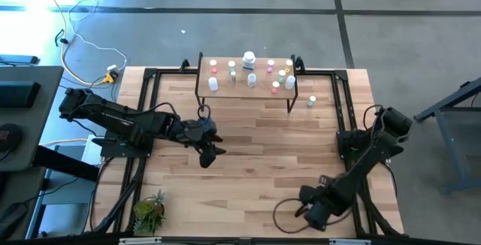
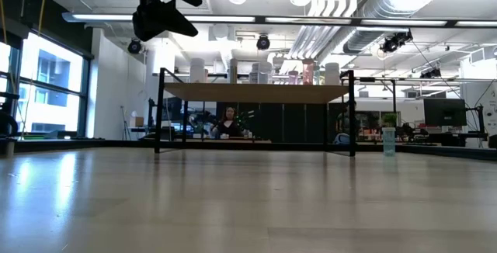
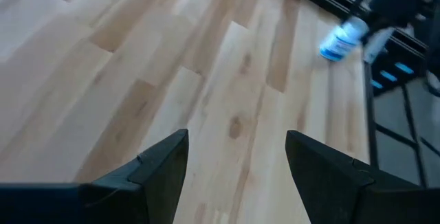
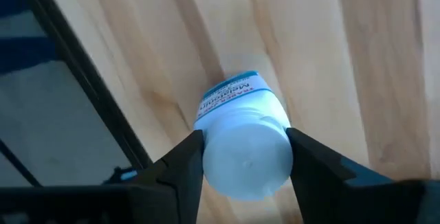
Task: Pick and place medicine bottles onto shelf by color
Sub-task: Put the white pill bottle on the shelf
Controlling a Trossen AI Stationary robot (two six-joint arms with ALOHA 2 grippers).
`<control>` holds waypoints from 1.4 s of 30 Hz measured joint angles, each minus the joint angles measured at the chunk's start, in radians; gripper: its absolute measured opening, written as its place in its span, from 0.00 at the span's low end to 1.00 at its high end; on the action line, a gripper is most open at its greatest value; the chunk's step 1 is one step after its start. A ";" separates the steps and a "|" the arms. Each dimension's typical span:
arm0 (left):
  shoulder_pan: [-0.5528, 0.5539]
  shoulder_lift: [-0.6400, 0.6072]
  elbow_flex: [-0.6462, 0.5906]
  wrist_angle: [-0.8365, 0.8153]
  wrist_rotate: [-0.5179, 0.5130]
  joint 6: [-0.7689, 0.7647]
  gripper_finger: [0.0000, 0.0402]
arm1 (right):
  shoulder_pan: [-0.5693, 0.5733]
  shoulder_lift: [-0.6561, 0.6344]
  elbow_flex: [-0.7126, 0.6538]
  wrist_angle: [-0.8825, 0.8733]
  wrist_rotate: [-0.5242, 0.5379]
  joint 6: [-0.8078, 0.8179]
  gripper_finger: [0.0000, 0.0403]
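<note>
White-capped bottle (image 4: 245, 148) between right fingers (image 4: 180, 172) over plank table (image 4: 357, 59); left fingers (image 3: 165, 165) apart, empty.

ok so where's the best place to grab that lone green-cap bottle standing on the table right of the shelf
Grip the green-cap bottle around its see-through body just below the cap, coming straight down from above. It stands upright and alone on the tabletop, beside the shelf leg, so a top-down approach probably avoids the frame. The left pincer is open and empty.
</note>
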 joint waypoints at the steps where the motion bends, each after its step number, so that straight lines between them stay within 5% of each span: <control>1: 0.006 0.000 0.000 -0.001 0.024 0.007 0.58 | -0.019 0.000 0.005 -0.003 0.001 -0.010 0.40; 24: 0.194 0.000 0.000 -0.036 0.473 0.312 0.58 | -0.431 0.000 0.241 0.044 0.086 -0.391 0.40; 42: 0.302 0.000 0.000 0.109 0.866 0.261 0.58 | -0.611 0.000 0.489 0.051 0.116 -0.861 0.40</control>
